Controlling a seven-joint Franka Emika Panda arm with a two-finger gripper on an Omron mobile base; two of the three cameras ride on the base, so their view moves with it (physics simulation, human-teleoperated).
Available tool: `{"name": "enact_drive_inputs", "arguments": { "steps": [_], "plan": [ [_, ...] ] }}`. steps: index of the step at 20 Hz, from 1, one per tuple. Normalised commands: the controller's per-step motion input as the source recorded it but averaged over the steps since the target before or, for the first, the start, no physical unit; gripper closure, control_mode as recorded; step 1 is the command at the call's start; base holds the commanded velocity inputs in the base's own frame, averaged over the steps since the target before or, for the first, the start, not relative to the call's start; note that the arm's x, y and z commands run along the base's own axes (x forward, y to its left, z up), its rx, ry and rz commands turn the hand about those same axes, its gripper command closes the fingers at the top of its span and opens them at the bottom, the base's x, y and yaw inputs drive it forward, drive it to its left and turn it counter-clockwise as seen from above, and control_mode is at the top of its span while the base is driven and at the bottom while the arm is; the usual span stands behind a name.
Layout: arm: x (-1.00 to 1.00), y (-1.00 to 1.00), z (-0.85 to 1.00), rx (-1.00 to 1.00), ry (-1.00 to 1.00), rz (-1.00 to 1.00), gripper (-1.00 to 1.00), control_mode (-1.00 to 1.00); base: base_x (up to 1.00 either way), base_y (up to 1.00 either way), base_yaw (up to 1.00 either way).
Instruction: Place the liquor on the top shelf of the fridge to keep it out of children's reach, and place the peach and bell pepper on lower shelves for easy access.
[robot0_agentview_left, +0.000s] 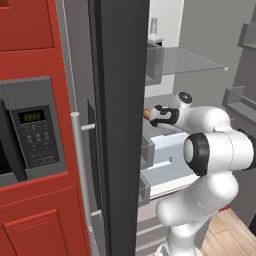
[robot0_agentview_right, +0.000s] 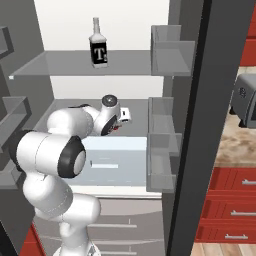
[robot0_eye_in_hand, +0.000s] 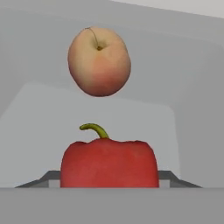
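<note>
The arm (robot0_agentview_left: 210, 165) is showing glossy white, rounded segments, with dark black bands ringing its joints. The hand (robot0_agentview_right: 116, 116) is wearing a white shell with black patches, a round grey-capped knob sitting above it.

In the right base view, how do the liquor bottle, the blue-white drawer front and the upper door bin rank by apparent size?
1. Drawer front, largest.
2. Upper door bin.
3. Liquor bottle, smallest; it stands farther back, so its true size is unsure.

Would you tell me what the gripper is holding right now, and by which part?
The bell pepper, gripped across its lower body between the fingertips.
</note>
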Motion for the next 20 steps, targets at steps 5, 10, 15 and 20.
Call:
{"name": "enact_drive_inputs", "arguments": {
  "steps": [5,10,15,20],
  "plan": [
    [0.52,0.0,-0.01,0.0,-0.12,0.0,-1.0,-1.0,0.0,0.0,0.0],
    [0.47,0.0,0.0,0.0,-0.14,0.0,-1.0,-1.0,0.0,0.0,0.0],
    [0.13,0.0,0.0,0.0,-0.05,0.0,-1.0,-1.0,0.0,0.0,0.0],
    [-0.14,0.0,0.06,0.0,0.06,0.0,-1.0,-1.0,0.0,0.0,0.0]
  ]
}}
